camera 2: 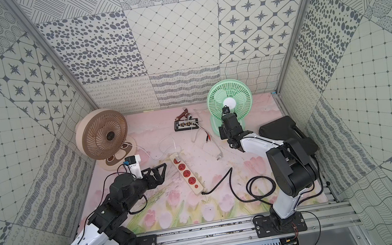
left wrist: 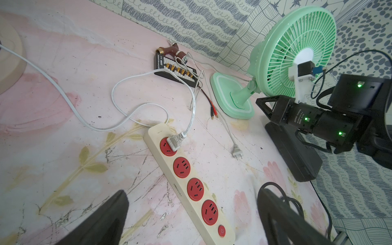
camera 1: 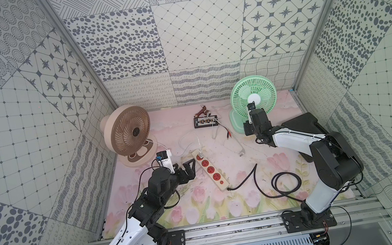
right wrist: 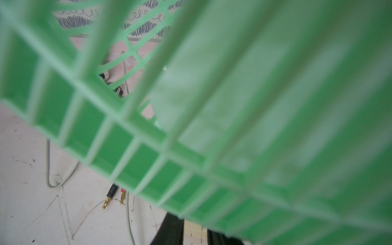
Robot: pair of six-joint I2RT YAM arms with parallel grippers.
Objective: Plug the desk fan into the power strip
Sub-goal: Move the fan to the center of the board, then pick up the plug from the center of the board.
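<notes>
The cream power strip [camera 1: 210, 170] [camera 2: 187, 173] [left wrist: 195, 188] lies mid-table. A white plug [left wrist: 175, 142] sits in its far socket, its cord running to the brown fan [camera 1: 128, 132] [camera 2: 102, 136]. The green desk fan [camera 1: 253, 95] [camera 2: 229, 97] [left wrist: 292, 53] [right wrist: 254, 106] stands at the back right. Its plug [camera 1: 241, 152] [camera 2: 218, 155] [left wrist: 237, 151] lies loose on the table. My left gripper [camera 1: 193, 170] [camera 2: 161, 172] [left wrist: 193, 192] is wide open just left of the strip. My right gripper [camera 1: 245, 127] [camera 2: 221, 131] [left wrist: 262, 104] [right wrist: 195, 229] is at the green fan's stand, its fingers close together and their tips hidden by the grille.
A black board [camera 1: 205, 121] [left wrist: 176, 72] with clipped wires and a brown fitting [camera 1: 202, 112] lie at the back. A black box [camera 1: 304, 124] [left wrist: 297, 152] sits right of the green fan. The strip's black cord [camera 1: 287, 183] coils at the front right. Patterned walls enclose three sides.
</notes>
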